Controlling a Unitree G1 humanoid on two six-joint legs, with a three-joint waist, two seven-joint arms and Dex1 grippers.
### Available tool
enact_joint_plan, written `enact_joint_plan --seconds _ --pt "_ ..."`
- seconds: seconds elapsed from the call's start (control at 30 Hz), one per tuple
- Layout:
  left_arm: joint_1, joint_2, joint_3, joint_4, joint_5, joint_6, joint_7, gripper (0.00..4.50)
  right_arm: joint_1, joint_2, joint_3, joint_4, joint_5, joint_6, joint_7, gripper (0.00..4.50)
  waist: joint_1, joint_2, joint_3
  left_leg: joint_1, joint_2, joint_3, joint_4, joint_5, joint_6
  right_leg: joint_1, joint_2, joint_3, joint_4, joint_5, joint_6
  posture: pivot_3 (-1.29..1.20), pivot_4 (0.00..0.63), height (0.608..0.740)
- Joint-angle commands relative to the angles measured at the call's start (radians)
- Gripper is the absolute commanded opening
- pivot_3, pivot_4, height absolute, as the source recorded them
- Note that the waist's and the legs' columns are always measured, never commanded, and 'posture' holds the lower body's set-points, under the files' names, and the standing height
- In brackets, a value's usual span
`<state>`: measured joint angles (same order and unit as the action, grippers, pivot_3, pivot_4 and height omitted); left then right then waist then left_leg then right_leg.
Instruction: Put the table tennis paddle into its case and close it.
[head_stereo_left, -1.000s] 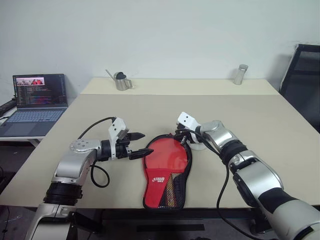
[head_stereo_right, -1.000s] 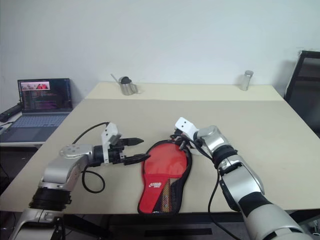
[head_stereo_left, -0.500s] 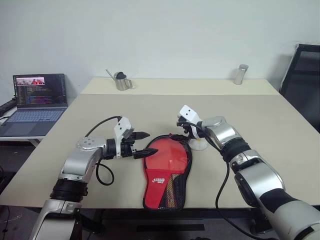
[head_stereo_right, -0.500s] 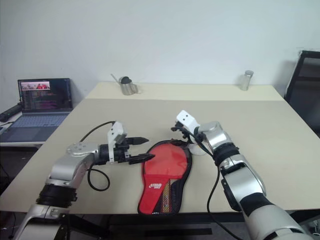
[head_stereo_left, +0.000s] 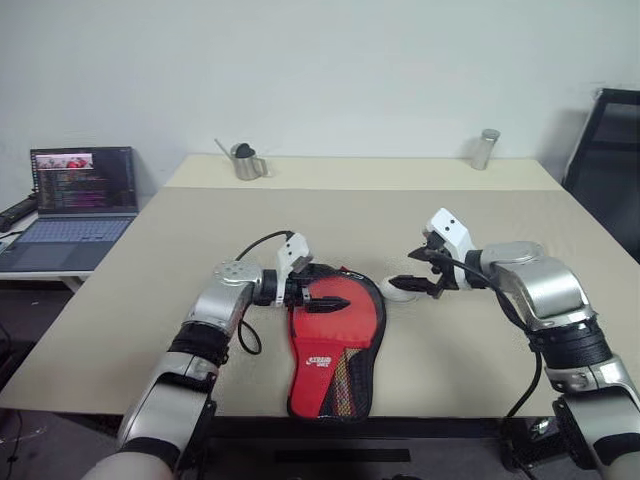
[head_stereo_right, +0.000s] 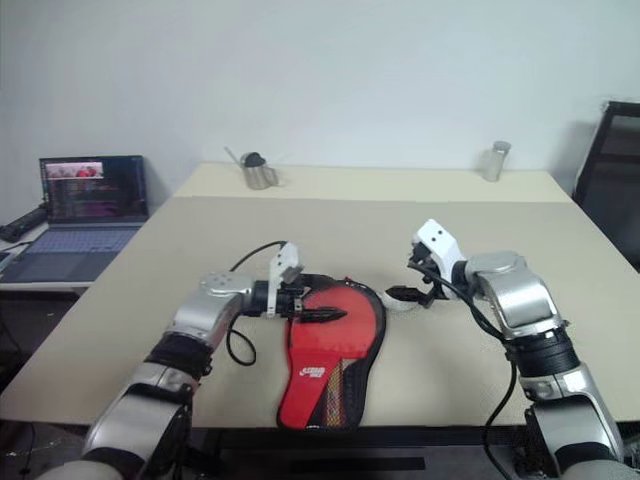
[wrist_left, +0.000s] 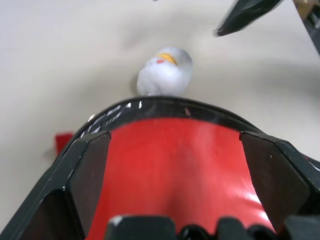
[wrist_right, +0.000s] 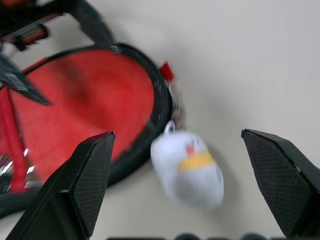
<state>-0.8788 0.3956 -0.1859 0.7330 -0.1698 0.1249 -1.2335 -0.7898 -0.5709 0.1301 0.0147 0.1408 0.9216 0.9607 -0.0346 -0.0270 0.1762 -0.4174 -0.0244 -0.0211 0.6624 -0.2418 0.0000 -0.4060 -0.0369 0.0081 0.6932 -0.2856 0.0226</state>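
Observation:
The case (head_stereo_left: 372, 335) lies flat, its cover down, near the table's front edge, a black rim around red. A glossy round red face (head_stereo_left: 345, 312) fills its wide end, and a mesh pocket (head_stereo_left: 347, 385) shows at the narrow near end, so the table tennis paddle looks to be lying in it. A small white charm (head_stereo_left: 397, 291) hangs off the zip on the case's right. My left gripper (head_stereo_left: 314, 294) is open, its fingers (wrist_left: 87, 170) over the case's left rim. My right gripper (head_stereo_left: 411, 270) is open and empty, just above and right of the charm (wrist_right: 187, 167).
A laptop (head_stereo_left: 78, 195) stands on a low side table at the left. A metal pitcher (head_stereo_left: 243, 162) and a metal canister (head_stereo_left: 485, 148) stand at the far end of the table. A black chair (head_stereo_left: 610, 150) is at the right.
My right gripper has opened, let go at the case's top rim, and drawn back to the right and upward. My left gripper has moved right, onto the case's left rim.

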Motion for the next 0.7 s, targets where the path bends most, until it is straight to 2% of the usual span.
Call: enact_joint_plan --seconds 0.03,0.3,0.7 --pt "-0.044 -0.028 -0.002 0.087 0.035 -0.081 -0.010 4.50 0.005 -0.020 -0.001 -0.039 0.026 -0.002 -0.003 4.45 -0.001 0.000 0.000 0.000 0.000 0.000 0.000 0.000 0.000 0.000 0.000 0.000 0.000 0.000 0.000 0.00 0.150 0.740" --pt "-0.085 -0.066 0.000 0.210 0.093 -0.168 -0.023 4.50 -0.035 -0.005 0.183 0.064 -0.088 -0.247 0.012 4.45 0.002 -0.001 0.001 0.000 0.000 0.000 0.000 0.000 0.000 0.000 0.000 0.000 0.000 0.000 0.000 0.00 0.150 0.740" --pt "-0.084 -0.078 0.010 0.223 0.115 -0.201 -0.033 4.50 -0.161 0.052 0.319 0.474 -0.271 -0.609 0.028 4.45 0.003 -0.001 0.001 0.000 0.000 0.000 0.000 0.000 0.000 0.000 0.000 0.000 0.000 0.000 0.000 0.00 0.150 0.740"
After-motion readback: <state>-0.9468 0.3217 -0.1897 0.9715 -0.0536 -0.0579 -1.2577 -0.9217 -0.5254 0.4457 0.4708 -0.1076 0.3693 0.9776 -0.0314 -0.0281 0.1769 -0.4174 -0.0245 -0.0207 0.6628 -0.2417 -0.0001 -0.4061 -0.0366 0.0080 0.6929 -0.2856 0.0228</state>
